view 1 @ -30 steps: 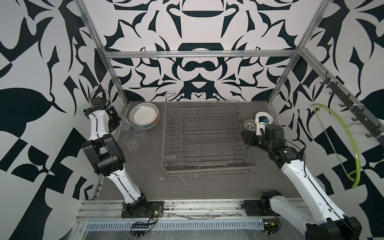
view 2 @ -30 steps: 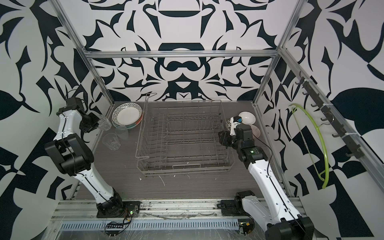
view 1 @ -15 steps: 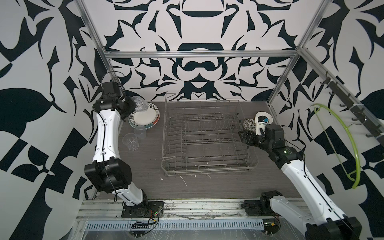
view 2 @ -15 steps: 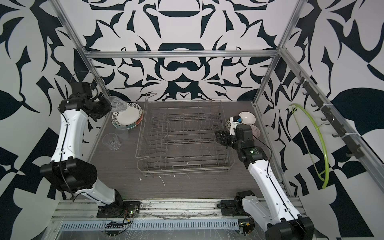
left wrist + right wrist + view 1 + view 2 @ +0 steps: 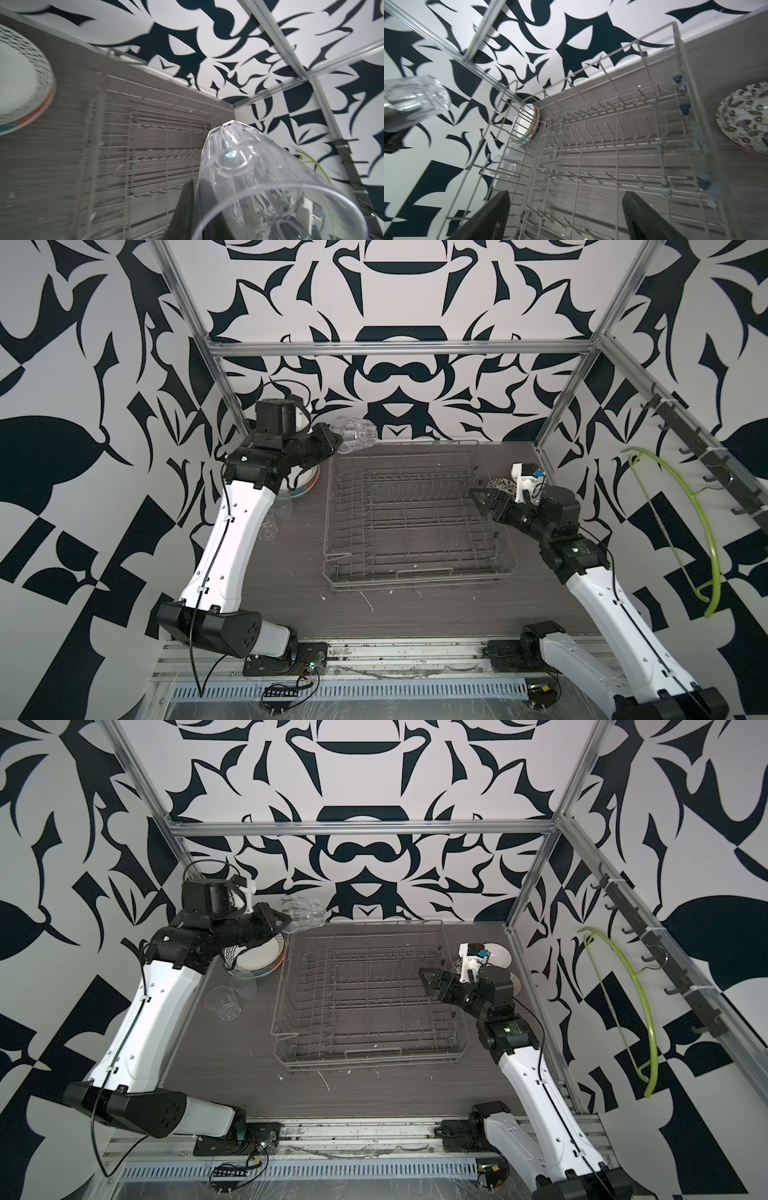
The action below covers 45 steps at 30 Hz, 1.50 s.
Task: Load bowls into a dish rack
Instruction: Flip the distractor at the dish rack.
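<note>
On right gripper (image 5: 564, 220): black fingers (image 5: 488, 218) spread far apart, rack wires visible in the gap. Hovering over one end of dish rack (image 5: 591, 149), looking along rows of upright tines. Black-and-white floral bowl (image 5: 745, 122) on tabletop (image 5: 726, 62) just outside one rack side, partly cut off by frame edge. Past far rack corner: plate stack (image 5: 527, 124), white face, dotted rim, red-teal edge underneath. Two clear tumblers (image 5: 511, 154) on tabletop near that stack, seen through the wires. Separate clear glass (image 5: 419, 97) up in the air, lying sideways, blurred.
</note>
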Available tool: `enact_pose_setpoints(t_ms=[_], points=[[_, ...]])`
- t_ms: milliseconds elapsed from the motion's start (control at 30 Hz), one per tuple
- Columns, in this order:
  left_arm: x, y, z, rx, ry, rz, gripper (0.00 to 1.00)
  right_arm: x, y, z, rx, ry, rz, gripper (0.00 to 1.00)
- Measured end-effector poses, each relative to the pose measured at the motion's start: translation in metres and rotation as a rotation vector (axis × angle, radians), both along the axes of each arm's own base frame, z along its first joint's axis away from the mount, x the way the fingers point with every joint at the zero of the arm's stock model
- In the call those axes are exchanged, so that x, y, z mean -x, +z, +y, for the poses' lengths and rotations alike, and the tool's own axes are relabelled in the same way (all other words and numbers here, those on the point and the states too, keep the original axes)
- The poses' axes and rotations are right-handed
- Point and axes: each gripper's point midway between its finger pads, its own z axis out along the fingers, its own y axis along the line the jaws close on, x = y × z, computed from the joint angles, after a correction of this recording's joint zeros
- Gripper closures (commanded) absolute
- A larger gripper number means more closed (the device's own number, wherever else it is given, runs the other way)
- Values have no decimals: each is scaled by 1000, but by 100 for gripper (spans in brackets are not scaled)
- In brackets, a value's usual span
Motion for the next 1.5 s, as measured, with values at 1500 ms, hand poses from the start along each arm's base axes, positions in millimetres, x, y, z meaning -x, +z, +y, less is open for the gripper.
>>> enact_pose_setpoints(t_ms=[1500], points=[[90, 29, -287, 715, -794, -49, 100, 27, 173, 4, -575, 150, -719, 5]])
